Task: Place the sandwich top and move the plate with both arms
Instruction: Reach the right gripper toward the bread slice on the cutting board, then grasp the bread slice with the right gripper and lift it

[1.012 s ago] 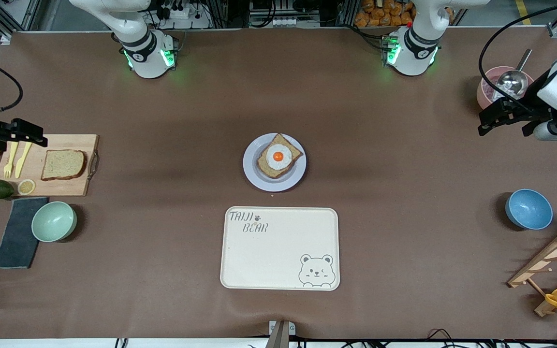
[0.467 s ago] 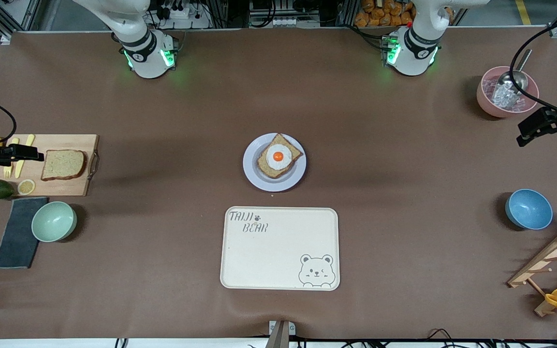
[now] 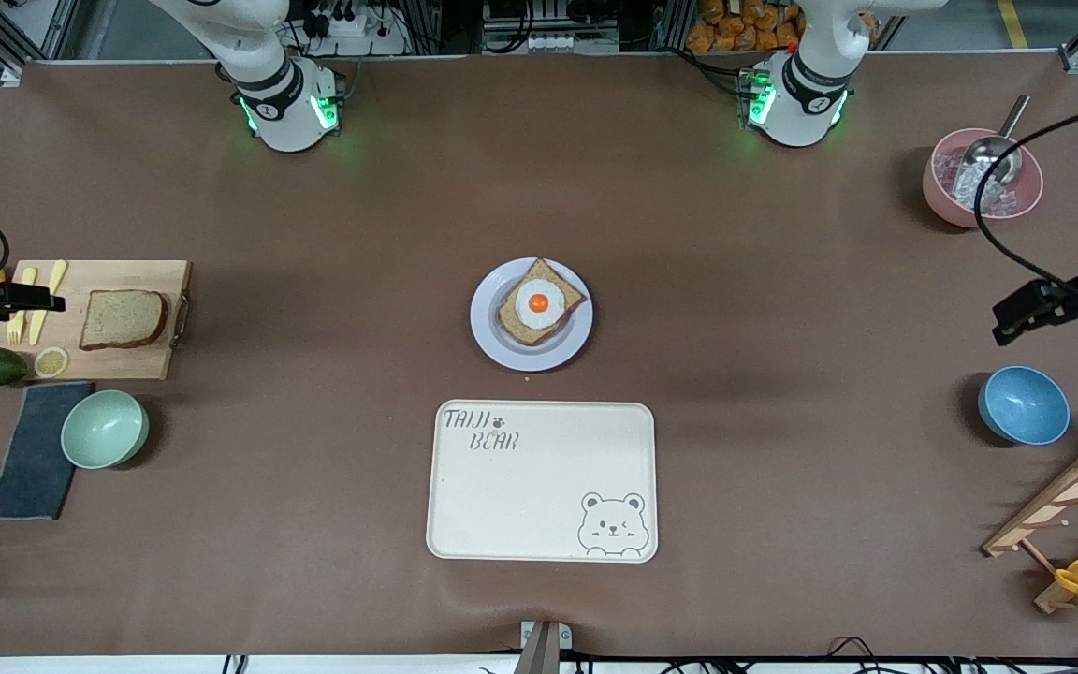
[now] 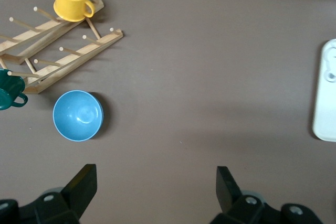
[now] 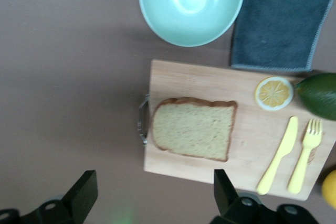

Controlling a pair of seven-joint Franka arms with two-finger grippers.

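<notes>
Sitting flat on a wooden cutting board (image 3: 90, 320) at the right arm's end of the tabletop (image 3: 782, 281): the sandwich top (image 3: 123, 318), beside a yellow knife (image 5: 277, 155) and fork (image 5: 304, 154), with a lemon slice (image 5: 273, 93) close by. Hanging above that board with jaws spread wide and nothing in them, the right gripper (image 5: 152, 195); same wide, empty look on the left gripper (image 4: 155, 187), up over bare tabletop near a blue bowl (image 4: 77, 115) at the left arm's end. Resting mid-table, the plate (image 3: 531, 315) with egg-topped bread (image 3: 539, 302), cream tray (image 3: 541, 481) just nearer to the front camera.
</notes>
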